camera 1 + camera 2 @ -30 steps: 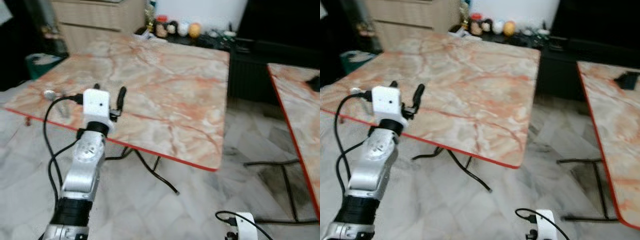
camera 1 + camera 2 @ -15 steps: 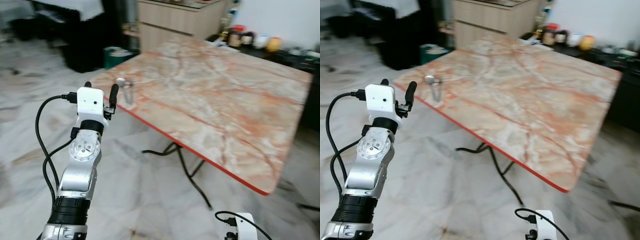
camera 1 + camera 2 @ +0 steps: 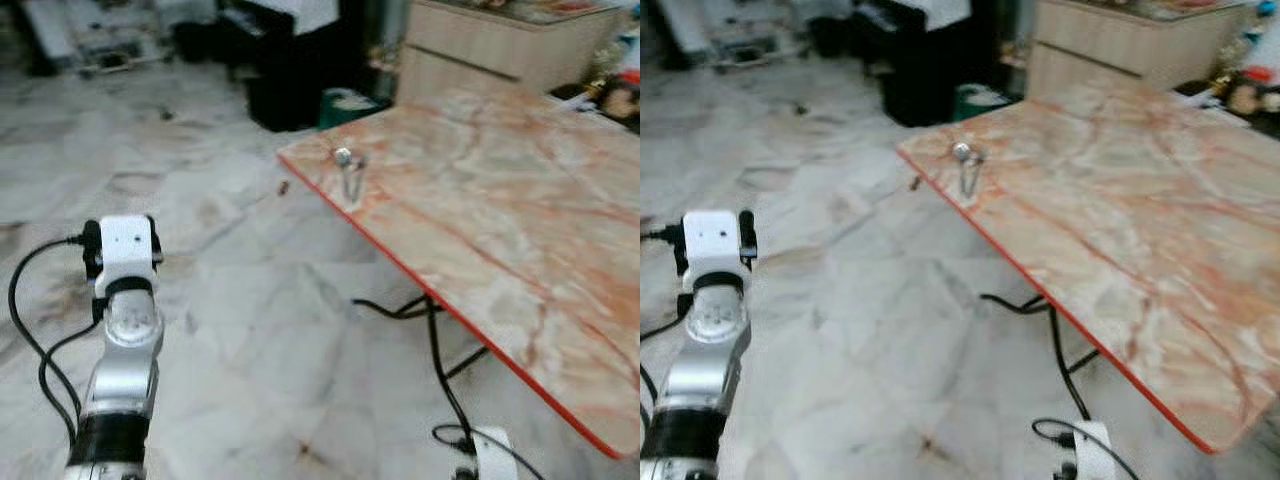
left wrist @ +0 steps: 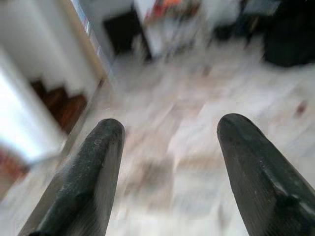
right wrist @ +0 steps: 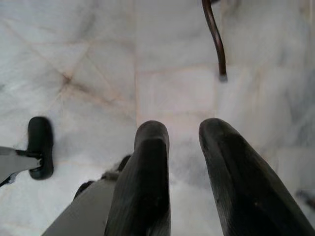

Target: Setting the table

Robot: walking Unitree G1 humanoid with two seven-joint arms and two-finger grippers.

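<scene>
The spoon (image 3: 346, 172) lay at the worktop (image 3: 520, 220) corner, handle pointing toward the red edge, well apart from the nearer left tool (image 4: 167, 162), spread and empty.

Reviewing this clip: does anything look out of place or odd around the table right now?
One thing: the spoon and a fork lie alone at the table's near corner, close to the red edge, no other setting beside them. A small dark speck sits on the floor just off that corner. Nothing looks spilled.
</scene>
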